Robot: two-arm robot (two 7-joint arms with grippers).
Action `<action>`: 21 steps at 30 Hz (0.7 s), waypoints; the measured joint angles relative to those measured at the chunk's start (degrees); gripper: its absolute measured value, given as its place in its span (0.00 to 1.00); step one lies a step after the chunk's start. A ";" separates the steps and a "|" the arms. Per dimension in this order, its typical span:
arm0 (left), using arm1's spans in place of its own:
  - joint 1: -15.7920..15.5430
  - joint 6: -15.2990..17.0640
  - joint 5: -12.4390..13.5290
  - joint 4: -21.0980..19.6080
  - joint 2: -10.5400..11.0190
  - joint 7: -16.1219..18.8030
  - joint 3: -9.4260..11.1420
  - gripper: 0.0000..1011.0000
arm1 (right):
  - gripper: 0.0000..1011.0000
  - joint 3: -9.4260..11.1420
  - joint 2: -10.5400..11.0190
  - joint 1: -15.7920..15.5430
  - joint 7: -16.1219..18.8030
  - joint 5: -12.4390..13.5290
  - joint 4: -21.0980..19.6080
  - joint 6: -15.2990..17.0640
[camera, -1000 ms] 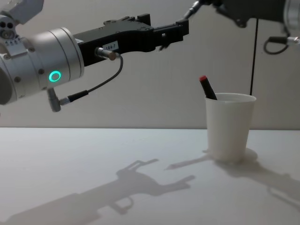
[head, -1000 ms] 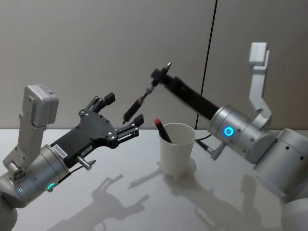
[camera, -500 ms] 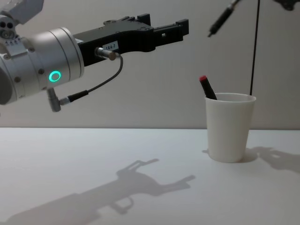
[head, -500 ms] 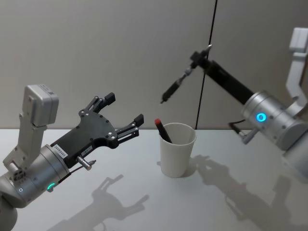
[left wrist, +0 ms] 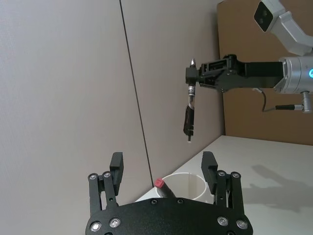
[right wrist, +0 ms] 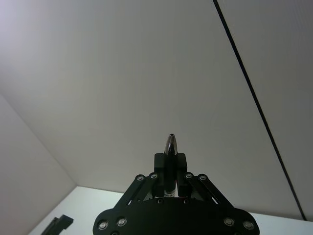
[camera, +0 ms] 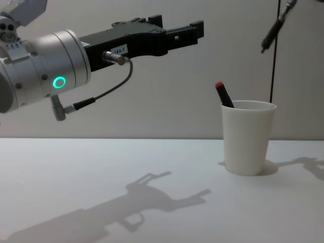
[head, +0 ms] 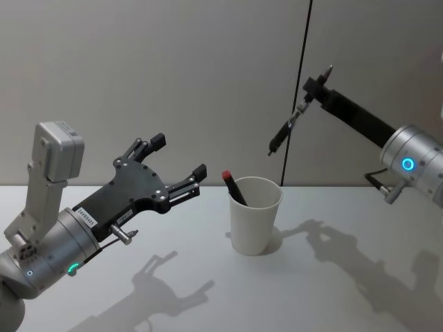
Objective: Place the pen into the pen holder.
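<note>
Pen holder [head: 255, 214], a plain white tapered paper cup, stands upright on the white counter [head: 208, 290], toward its back edge near the wall, and a dark pen with a red cap [head: 233, 187] already leans inside it, the red end poking above the rolled rim on the robot's left side. Above the cup and toward the robot's right, the pen [head: 285, 131] hangs in the air, dark and slim, tilted with its lower tip aimed down toward the cup, well clear of the rim. The right tool [head: 311, 88] is clamped on the pen's upper end, and from that arm's wrist the silvery top of the pen sticks out past the closed fingers [right wrist: 180, 169]. The left tool [head: 178, 164] hovers to the left of the cup, above the counter, its two fingers spread wide with nothing between them; it is apart from both the cup and the pen. Soft grey shadows of both arms fall across the smooth, matt counter. Behind it rises a plain grey-beige wall [head: 173, 69] split by a thin dark vertical seam [head: 297, 90], and in the left wrist view a brown panel [left wrist: 274, 112] stands at the far side.
</note>
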 joint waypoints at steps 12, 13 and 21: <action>0.00 0.00 0.00 0.00 0.00 0.00 0.00 0.99 | 0.13 -2.63 2.93 0.40 1.10 -2.23 1.22 0.21; 0.00 0.00 0.00 0.00 0.00 0.00 0.00 0.99 | 0.13 -3.26 3.19 0.45 1.34 -2.66 1.48 -0.07; 0.00 0.00 0.00 0.00 0.00 0.00 0.00 0.99 | 0.13 -6.52 4.27 0.51 2.86 -5.16 2.96 -2.82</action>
